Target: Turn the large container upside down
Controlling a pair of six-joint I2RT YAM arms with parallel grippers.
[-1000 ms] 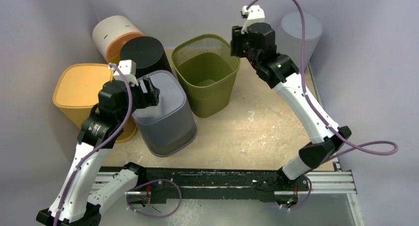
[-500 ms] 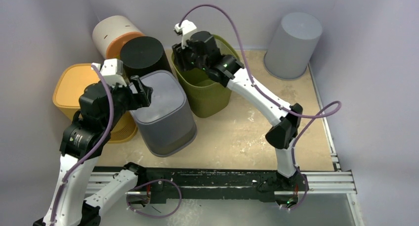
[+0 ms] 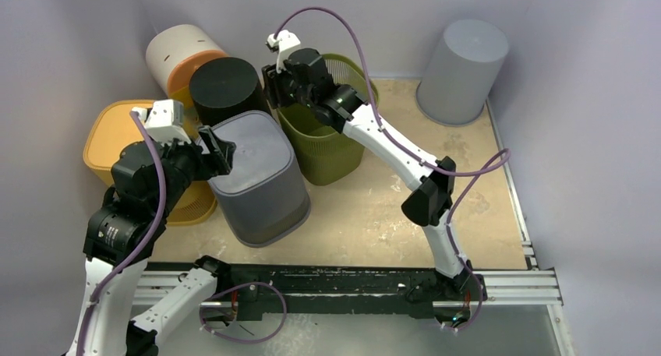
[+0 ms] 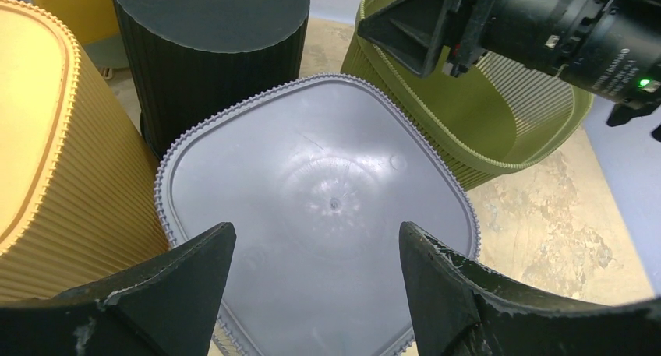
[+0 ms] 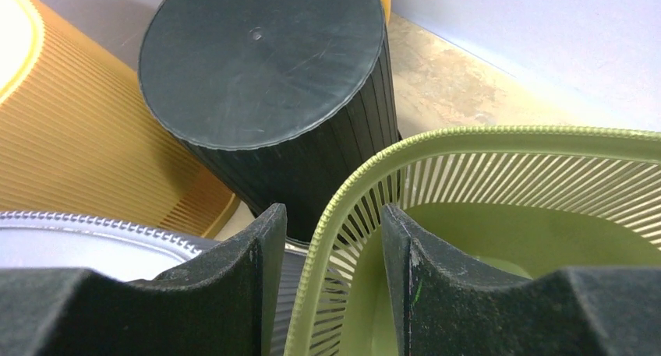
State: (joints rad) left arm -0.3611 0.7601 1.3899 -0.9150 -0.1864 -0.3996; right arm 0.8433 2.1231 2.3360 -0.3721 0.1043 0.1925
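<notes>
- green basket (image 3: 321, 160): olive, walls of fine vertical slats, beaded rim.
- square bin (image 3: 261, 181): grey-lilac, smooth glossy base, beaded edge.
- round bin (image 3: 226, 85): black, vertical ribbing on the wall.
- yellow bin (image 3: 117, 138): mustard, fine ribbing.
- back-left tub (image 3: 175, 48): white over orange.
- far-right bin (image 3: 464, 64): plain pale grey.
- table (image 3: 374, 216): mottled beige.
- cable (image 3: 314, 9): purple.

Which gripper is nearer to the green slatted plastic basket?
Right. The right gripper straddles the rim of the green slatted plastic basket; the left gripper hovers over the grey plastic container beside it.
</notes>
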